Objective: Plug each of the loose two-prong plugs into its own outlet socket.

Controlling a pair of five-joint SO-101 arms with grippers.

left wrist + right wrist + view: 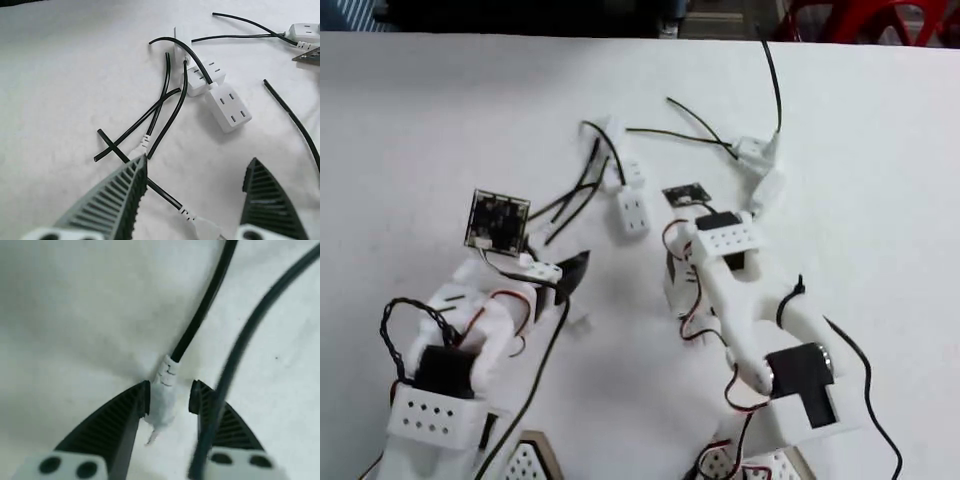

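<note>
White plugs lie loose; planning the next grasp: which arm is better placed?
Likely right: the right gripper has a white two-prong plug on a black cord between its fingers; the left gripper is open, bracketing another plug.

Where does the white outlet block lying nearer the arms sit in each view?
High view: outlet block at the picture's centre, sockets up.
Left wrist view: beyond the open left gripper, beside a second block.
Right wrist view: instead, a white plug on its black cable.
Shared landmark: the crossed black cables beside it.
</note>
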